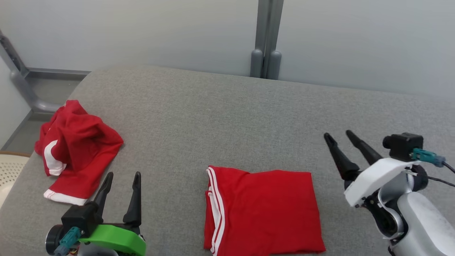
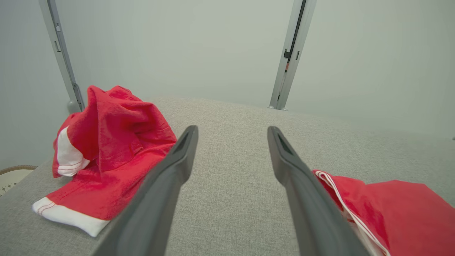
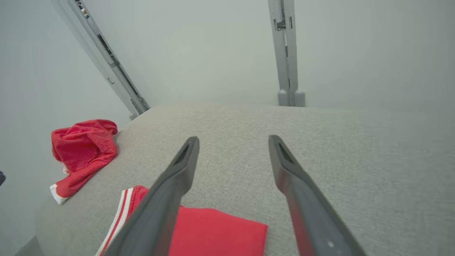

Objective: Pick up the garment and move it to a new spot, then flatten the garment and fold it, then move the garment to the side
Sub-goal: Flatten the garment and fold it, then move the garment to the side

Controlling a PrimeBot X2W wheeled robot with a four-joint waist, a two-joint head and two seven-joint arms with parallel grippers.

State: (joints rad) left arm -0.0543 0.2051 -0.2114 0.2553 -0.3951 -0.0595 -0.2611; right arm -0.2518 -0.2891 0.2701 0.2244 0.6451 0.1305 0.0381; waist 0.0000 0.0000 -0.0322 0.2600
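A red garment [image 1: 263,209] with white side stripes lies folded into a neat square at the table's near middle; its edge shows in the left wrist view [image 2: 391,209] and the right wrist view [image 3: 213,234]. My left gripper [image 1: 122,176] stands open to the garment's left, above the cloth surface, with nothing between its fingers [image 2: 177,160]. To the right of the garment my right gripper [image 1: 339,135] is open and empty too, its fingers [image 3: 284,160] pointing over bare grey cloth.
A second red garment [image 1: 73,149] with white trim lies crumpled at the far left of the grey fabric table [image 1: 227,117]. A pale perforated basket [image 1: 10,167] sits off the left edge. A grey post [image 1: 266,39] rises behind the table.
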